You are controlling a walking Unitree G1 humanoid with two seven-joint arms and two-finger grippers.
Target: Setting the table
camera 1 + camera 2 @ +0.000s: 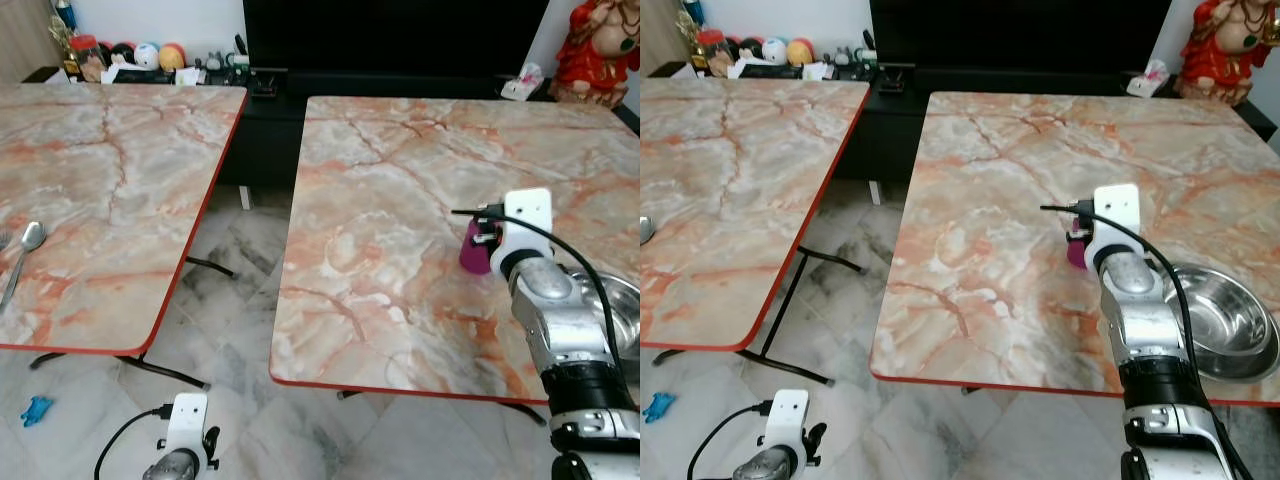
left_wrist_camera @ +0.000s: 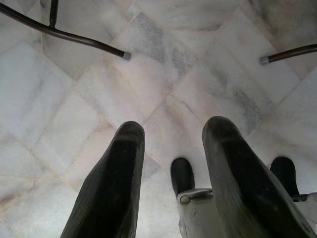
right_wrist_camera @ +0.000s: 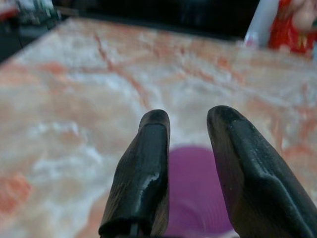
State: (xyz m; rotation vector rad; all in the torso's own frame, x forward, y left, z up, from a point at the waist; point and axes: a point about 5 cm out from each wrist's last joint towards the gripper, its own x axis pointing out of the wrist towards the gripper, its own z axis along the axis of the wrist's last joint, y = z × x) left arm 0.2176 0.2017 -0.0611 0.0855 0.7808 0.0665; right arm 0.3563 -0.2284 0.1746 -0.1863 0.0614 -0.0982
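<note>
A: Two marble-patterned tables, red-edged. Right table (image 1: 400, 250) carries the work; left table (image 1: 100, 200) has a spoon (image 1: 24, 250) near its edge. Tiled floor (image 1: 240, 260) shows in the gap between them.

B: A steel bowl (image 1: 1225, 325) sits at the right table's near right corner, likely part of the setting.

A: The right gripper (image 3: 190, 173) is over the right table, fingers apart, not gripping the purple cup (image 3: 195, 188) below them. Cup is just beside the bowl, at tabletop level; touching the surface or not, cannot tell.

B: So it isn't holding the cup. Left gripper (image 2: 173, 168)?

A: Hangs idle above the floor, fingers apart, nothing between them.

B: Dark cabinet (image 1: 400, 40) and a red figurine (image 1: 600, 50) stand behind.
</note>
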